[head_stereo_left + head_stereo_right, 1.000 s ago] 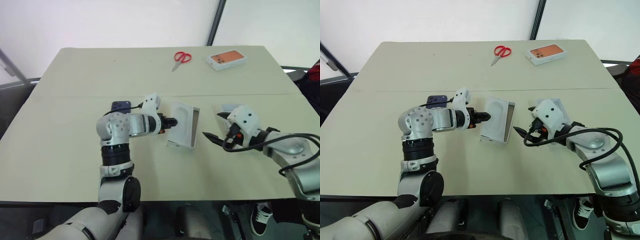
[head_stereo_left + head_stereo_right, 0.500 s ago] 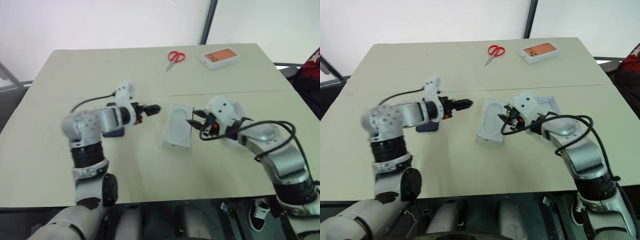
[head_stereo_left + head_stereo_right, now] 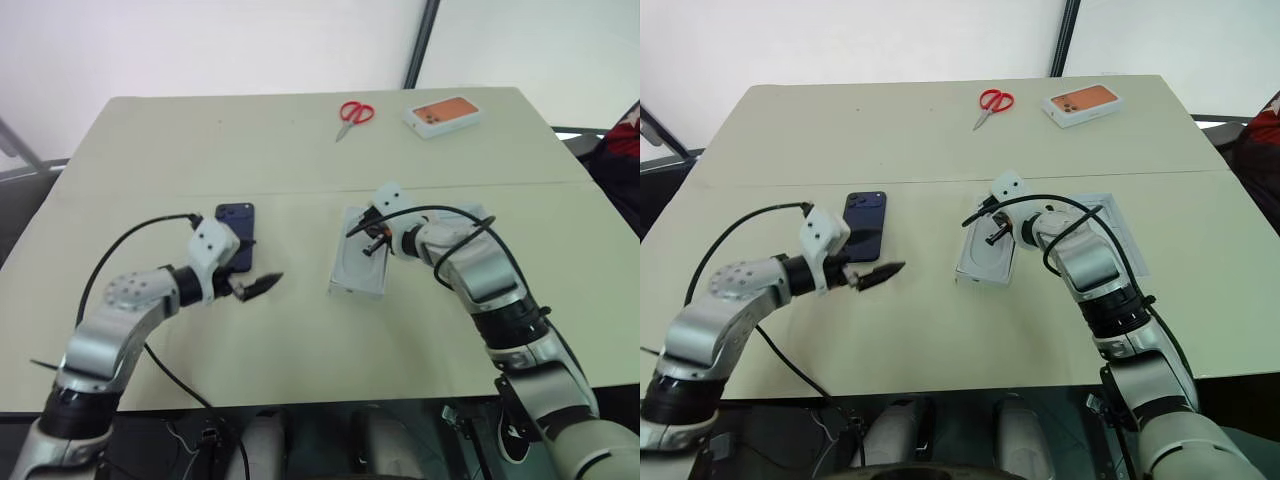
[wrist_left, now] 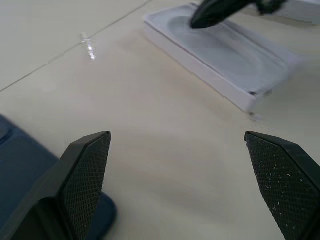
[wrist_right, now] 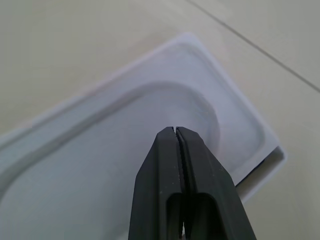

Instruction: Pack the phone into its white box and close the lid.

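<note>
Carrying surface: pale beige worktop [image 3: 300, 350], matt, with a thin straight seam across its width at mid-depth.
Room: plain white wall [image 3: 200, 50] behind the far edge; a dark slanted pole [image 3: 418, 45] rises at 12 o'clock.
Phone: the phone [image 3: 237, 235] lies flat, back up, at 9 o'clock from the middle of the worktop, just on the near side of the seam. It is slim, dark navy, smooth, with rounded corners and its camera cluster at the far corner. Nothing is holding it.
Insert: white insert [image 3: 360, 265] at mid-worktop, at 3 o'clock from the phone and well apart from it. It is rectangular with low walls and a shallow oval recess, matt like moulded card.
Lid: the lid [image 3: 1112, 225] lies just at 3 o'clock of the insert, inside up and pale grey-white, partly hidden by the right arm.
Left pincer: left pincer [image 3: 255, 287] has its black, finely textured fingers spread wide and empty, low over bare worktop at 5 o'clock from the phone.
Right pincer: right pincer [image 5: 176, 131] has its fingertips pressed together on nothing, over the far end of the insert's recess; contact cannot be told.
Other items: red-handled scissors [image 3: 354, 113] at 12 o'clock near the far edge; a white box with an orange phone picture [image 3: 442, 115] at 1 o'clock.
</note>
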